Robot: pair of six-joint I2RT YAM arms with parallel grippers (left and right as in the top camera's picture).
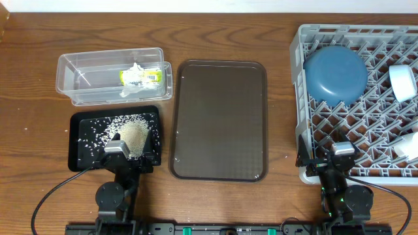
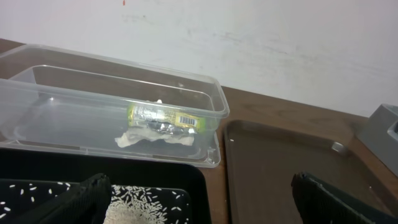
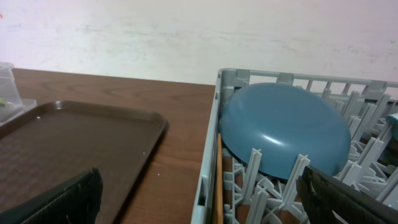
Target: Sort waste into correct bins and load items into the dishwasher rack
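See rice point(image 1: 128, 132) heaped in black tray point(image 1: 76, 155), wrapper point(image 1: 141, 78) and tissue point(image 1: 135, 68) in clear tub point(image 1: 70, 65), plate point(image 1: 335, 73) in rack point(image 1: 305, 40). See left gripper point(image 1: 126, 155) and right gripper point(image 1: 333, 160) spread wide, empty, parked. Looks nearly done; check table for stray grains, sweep low toward tray.

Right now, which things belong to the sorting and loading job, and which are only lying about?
Job: clear tub, wrapper, tissue, rice, black tray, rack, blue dish, chopstick, cup.
Lying about: brown serving tray.
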